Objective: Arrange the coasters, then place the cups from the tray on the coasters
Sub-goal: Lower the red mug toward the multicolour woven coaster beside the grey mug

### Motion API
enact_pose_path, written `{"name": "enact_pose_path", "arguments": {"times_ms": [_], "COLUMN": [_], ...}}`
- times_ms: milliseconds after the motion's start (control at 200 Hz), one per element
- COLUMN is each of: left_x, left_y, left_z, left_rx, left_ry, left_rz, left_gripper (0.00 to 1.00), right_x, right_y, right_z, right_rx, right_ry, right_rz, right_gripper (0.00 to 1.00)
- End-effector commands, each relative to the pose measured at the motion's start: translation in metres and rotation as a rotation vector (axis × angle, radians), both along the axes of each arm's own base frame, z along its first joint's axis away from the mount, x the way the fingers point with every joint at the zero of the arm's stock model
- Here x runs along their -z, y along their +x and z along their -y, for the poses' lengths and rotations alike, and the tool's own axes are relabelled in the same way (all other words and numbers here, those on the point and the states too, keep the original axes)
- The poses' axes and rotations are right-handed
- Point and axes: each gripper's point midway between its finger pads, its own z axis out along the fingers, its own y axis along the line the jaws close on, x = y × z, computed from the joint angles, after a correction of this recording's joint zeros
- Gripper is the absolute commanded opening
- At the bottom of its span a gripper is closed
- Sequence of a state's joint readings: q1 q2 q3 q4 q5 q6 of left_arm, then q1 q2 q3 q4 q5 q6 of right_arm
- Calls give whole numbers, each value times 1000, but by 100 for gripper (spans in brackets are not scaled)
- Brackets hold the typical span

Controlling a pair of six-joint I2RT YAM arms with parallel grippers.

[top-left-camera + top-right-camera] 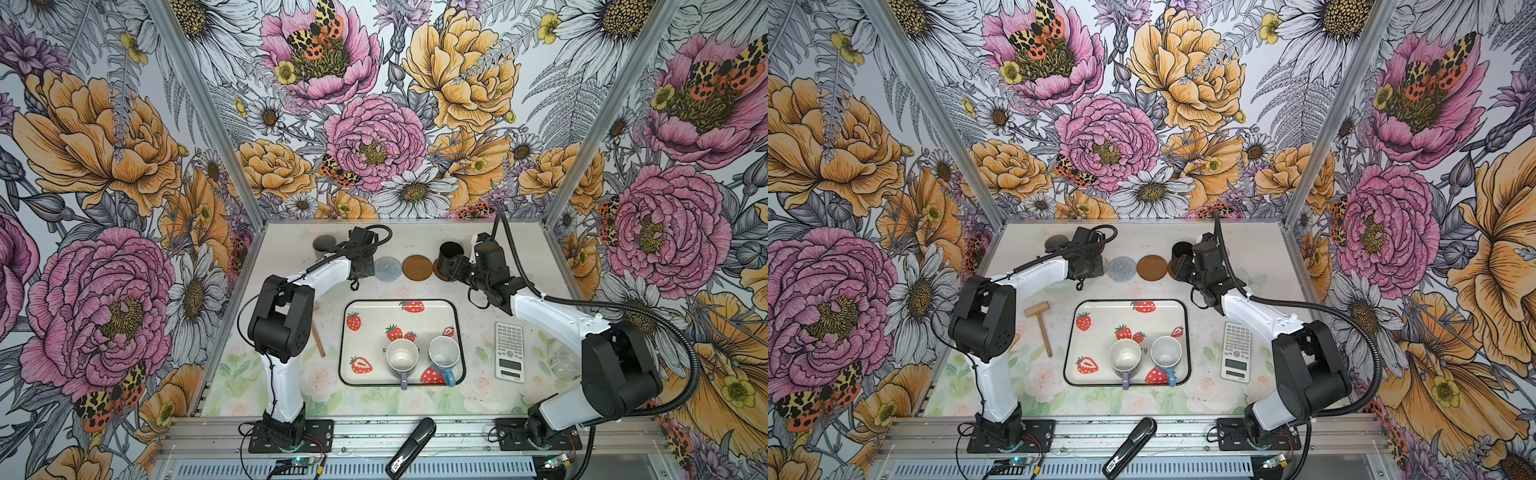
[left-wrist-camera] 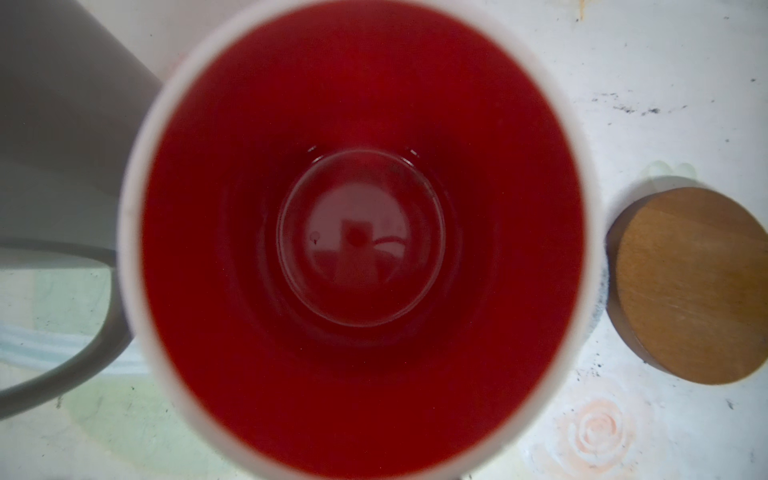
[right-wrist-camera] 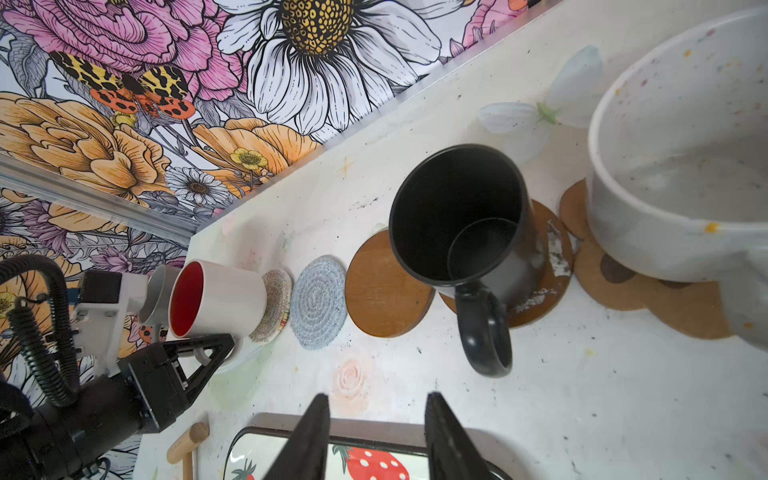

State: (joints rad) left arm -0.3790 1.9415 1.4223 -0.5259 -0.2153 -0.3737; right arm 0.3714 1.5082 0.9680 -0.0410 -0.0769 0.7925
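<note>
Your left hand (image 3: 208, 353) gripped the red-lined cup (image 3: 220, 297); your empty, part-open right hand (image 3: 378, 399) stood near the black cup (image 1: 444, 353) at the back.

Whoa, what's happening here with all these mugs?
Mugs are being set onto coasters. The left pincer grips the white mug with red inside by its handle, at the tan woven coaster. The right pincer is open and empty, just short of the black mug standing on a plain brown disc coaster. A lavender mug and a blue mug wait on the cream strawberry tray; the grey-blue crochet coaster is bare.
</note>
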Motion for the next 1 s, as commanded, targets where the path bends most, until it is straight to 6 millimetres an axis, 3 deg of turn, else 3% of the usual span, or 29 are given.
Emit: {"name": "enact_pose_path", "arguments": {"times_ms": [0,996], "left_x": [-24,-8], "left_y": [25,27], "left_z": [2,-3], "left_rx": [-7,-22], "left_ry": [-27,-24], "left_rz": [103,72], "left_gripper": [0,0], "right_x": [-9,-8], "right_y": [10,13], "right_z": [-1,0], "right_rx": [-6,-8], "right_ry": [7,9], "right_rz": [25,22], "right_gripper": [40,40]}}
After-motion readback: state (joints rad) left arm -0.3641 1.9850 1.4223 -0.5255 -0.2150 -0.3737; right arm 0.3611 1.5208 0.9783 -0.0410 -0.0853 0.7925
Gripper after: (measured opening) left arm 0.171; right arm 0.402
